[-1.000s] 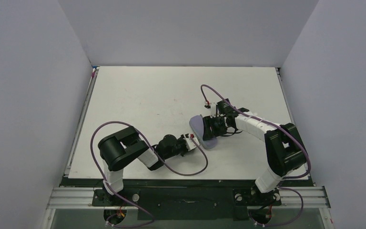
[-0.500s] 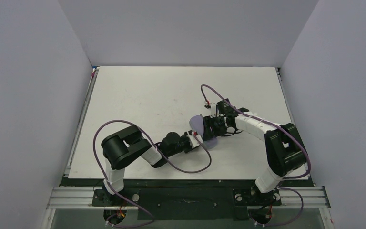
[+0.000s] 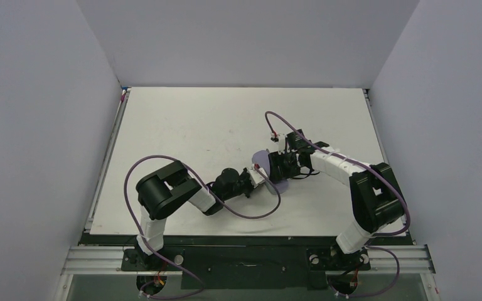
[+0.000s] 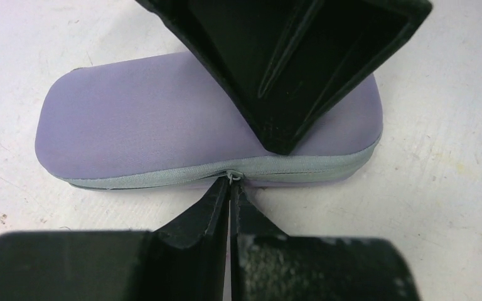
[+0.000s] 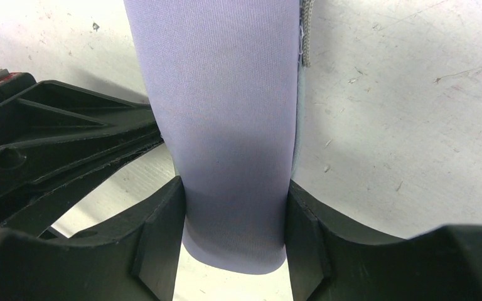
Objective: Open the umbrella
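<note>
1. Right gripper (image 5: 232,216): the 2 fingers are closed against opposite sides of the lilac zippered pouch (image 5: 226,113). The pouch is clamped between them and extends forward from the jaws. One short end of the pouch protrudes back past the fingertips toward the wrist.
2. Left gripper (image 4: 229,194): the 2 fingers are pressed together, with only a hairline gap between them. The tips touch the zipper pull (image 4: 232,177). The wrist view does not confirm whether the pull is clamped.
3. The grey zipper track (image 4: 163,179) runs left and right directly ahead of the left fingertips and is partly open to the left of the pull.
4. The pouch lies flat on the white table (image 4: 445,157) between the 2 grippers.
5. The umbrella itself is not visible in any view.
</note>
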`<state>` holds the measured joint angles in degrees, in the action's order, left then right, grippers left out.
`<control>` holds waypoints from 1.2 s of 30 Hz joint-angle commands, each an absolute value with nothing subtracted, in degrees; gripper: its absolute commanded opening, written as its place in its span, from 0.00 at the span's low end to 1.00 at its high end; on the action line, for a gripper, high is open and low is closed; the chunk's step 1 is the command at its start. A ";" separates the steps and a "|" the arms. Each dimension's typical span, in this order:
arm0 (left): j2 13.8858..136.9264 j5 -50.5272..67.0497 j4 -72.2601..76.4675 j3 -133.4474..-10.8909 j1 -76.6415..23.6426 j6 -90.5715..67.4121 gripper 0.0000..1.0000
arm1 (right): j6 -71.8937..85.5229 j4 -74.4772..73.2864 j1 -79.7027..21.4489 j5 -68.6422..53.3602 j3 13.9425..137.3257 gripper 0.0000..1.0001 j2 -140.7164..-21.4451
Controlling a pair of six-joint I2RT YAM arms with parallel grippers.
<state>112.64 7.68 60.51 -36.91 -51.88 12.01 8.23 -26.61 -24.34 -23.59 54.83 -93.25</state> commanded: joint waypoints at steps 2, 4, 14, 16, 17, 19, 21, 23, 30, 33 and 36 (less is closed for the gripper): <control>111.79 11.85 61.06 -37.96 -52.21 7.18 0.00 | 7.82 -27.22 -24.62 -22.98 52.03 0.00 -95.02; 110.79 12.62 62.05 -36.56 -52.78 8.21 0.00 | 8.82 -26.55 -24.27 -22.79 52.11 0.00 -95.26; 109.22 13.00 61.70 -32.99 -60.79 11.59 0.00 | 15.77 -21.50 -23.39 -20.08 52.98 0.00 -95.49; 109.90 12.49 61.41 -33.61 -62.52 11.36 0.00 | 17.43 -20.55 -23.38 -19.45 52.92 0.00 -95.64; 110.23 12.35 61.16 -34.48 -62.90 11.26 0.00 | 18.75 -20.21 -23.38 -19.26 52.85 0.00 -95.89; 111.00 12.11 60.09 -36.00 -64.11 11.05 0.00 | 20.91 -18.99 -23.44 -18.83 52.65 0.00 -96.15; 111.82 11.59 59.40 -37.23 -64.75 10.49 0.00 | 22.89 -18.01 -23.40 -18.13 52.71 0.00 -96.47; 112.17 10.97 58.43 -37.81 -64.85 10.08 0.00 | 24.35 -17.72 -23.29 -17.22 52.96 0.00 -96.80; 106.00 14.69 58.52 -30.16 -61.35 7.41 0.00 | 24.22 -17.28 -21.20 -17.56 51.63 0.01 -95.27; 103.86 16.22 57.02 -28.37 -57.86 8.01 0.00 | 18.44 -20.77 -20.94 -23.78 51.54 0.46 -92.85; 103.47 19.61 56.36 -27.88 -54.75 9.64 0.00 | 5.51 -27.09 -20.72 -26.23 52.27 0.76 -88.30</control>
